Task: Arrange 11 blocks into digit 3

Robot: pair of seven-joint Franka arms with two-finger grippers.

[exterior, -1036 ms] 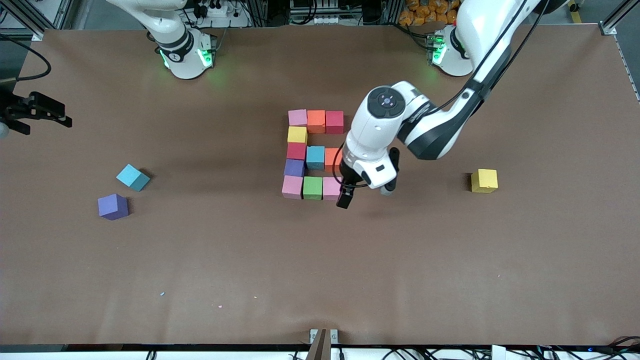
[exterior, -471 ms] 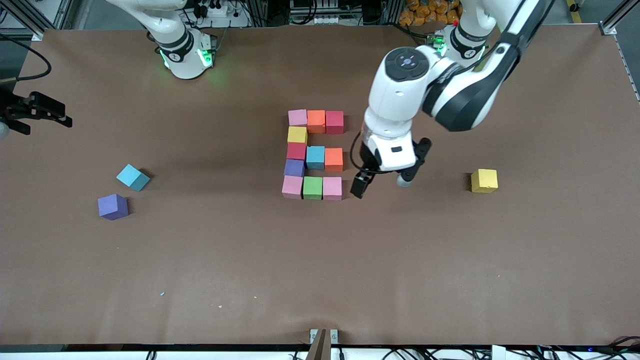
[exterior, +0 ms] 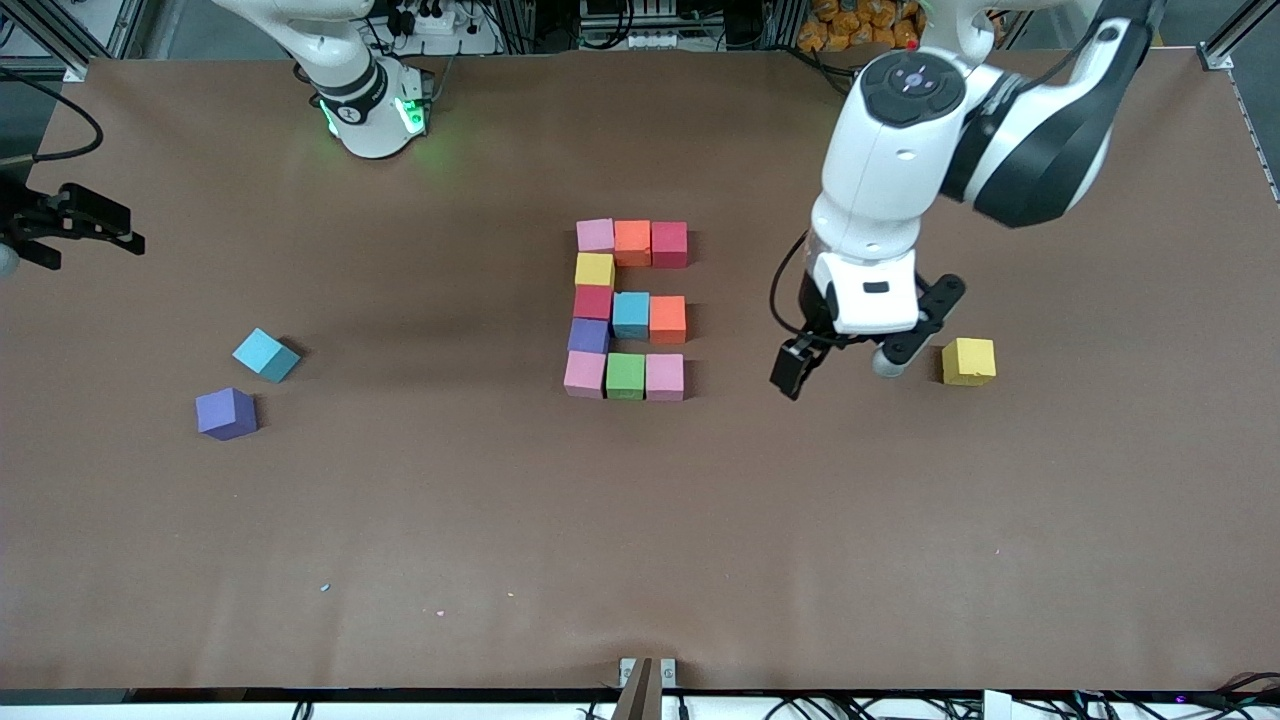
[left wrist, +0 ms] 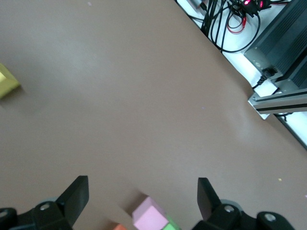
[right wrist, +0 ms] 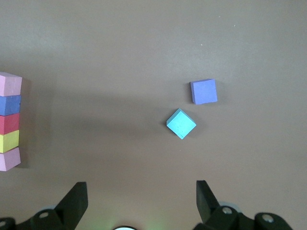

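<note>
Brown table (exterior: 640, 520) all the way across, and low in the left wrist view the finished figure is nearly cut off: only a pink corner cube (left wrist: 147, 216) plus slivers of orange and green show between the fingers (left wrist: 76, 194). The left gripper (exterior: 838, 366) hangs over bare table between the digit 3 (exterior: 628, 310) and the lone yellow block (exterior: 968, 361), jaws spread wide, nothing in them, touching nothing. That yellow block is half clipped at the wrist picture's edge (left wrist: 7, 82). Toward the right arm's end, a purple block (exterior: 226, 413) lies nearest the front camera, a light blue block (exterior: 266, 355) just beside it and a little farther, turned at an angle. The digit sits mid-table, eleven cubes snug together. The right gripper (right wrist: 141, 201) waits high over the right arm's end of the table, fingers wide, empty; in the front view it's mostly off the edge (exterior: 70, 225).
</note>
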